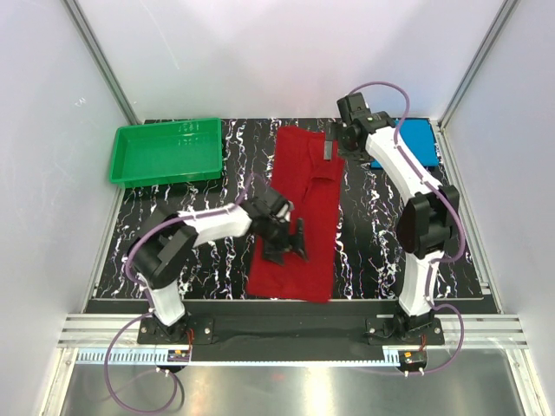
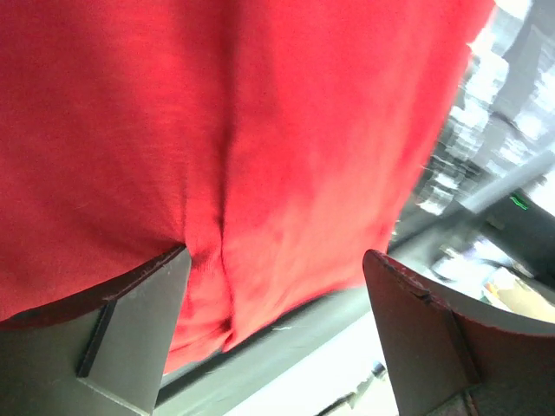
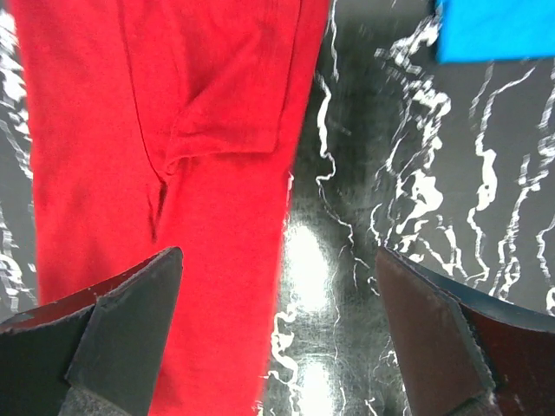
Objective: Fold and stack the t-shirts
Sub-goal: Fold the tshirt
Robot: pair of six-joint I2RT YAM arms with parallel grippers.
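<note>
Two shirts concern us: the red shirt [image 1: 299, 208] lies flat as a long strip, sleeves tucked in; the blue shirt [image 1: 408, 143] sits folded off to the right of the red shirt's far end; both claws gape empty, the left gripper [image 1: 290, 247] low over the red shirt's near half, the right gripper [image 1: 333, 146] at its far right edge; we judge an end-to-end fold comes next (hem toward collar), so we should pinch every layer at matching corners and lift evenly, lest the cloth skew.
</note>
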